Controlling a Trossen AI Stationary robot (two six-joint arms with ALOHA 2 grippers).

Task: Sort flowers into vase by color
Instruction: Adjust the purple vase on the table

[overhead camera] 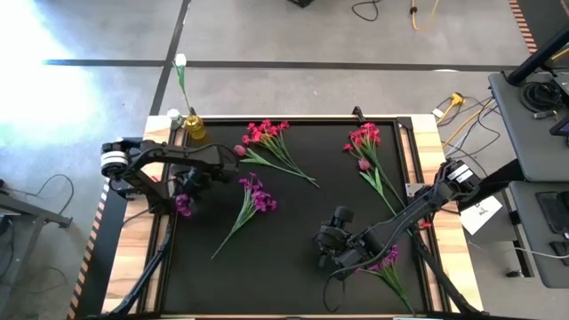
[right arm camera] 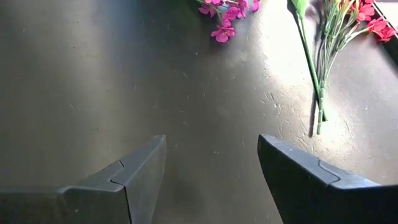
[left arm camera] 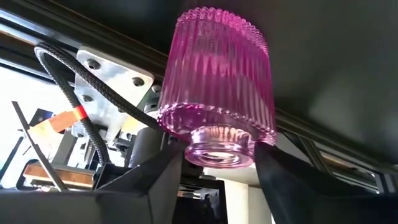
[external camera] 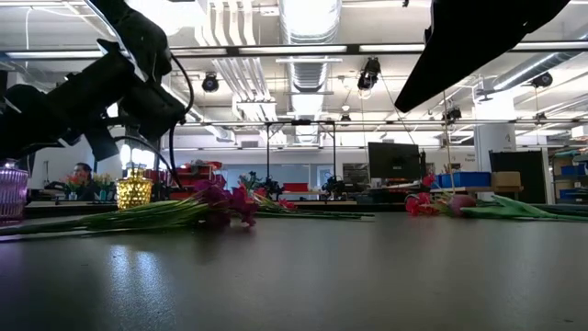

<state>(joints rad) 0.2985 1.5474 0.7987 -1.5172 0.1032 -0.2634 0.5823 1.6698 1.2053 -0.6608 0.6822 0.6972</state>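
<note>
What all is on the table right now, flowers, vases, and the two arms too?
Red-pink bunches: two, at the mat's far side, one mid-left, the other to the right.
Purple bunch: one, mat's centre-left, lying flat.
Magenta bunch: one, near right edge, beside the right arm.
Pink bud: one, below the right red-pink bunch.
White tulip: one, standing in the yellow vase.
Yellow vase: one, far-left corner, upright.
Pink ribbed vase: one, between the left gripper's fingers.
Left gripper: closed around the pink ribbed vase, left edge.
Right gripper: jaws apart, empty, over bare mat.
</note>
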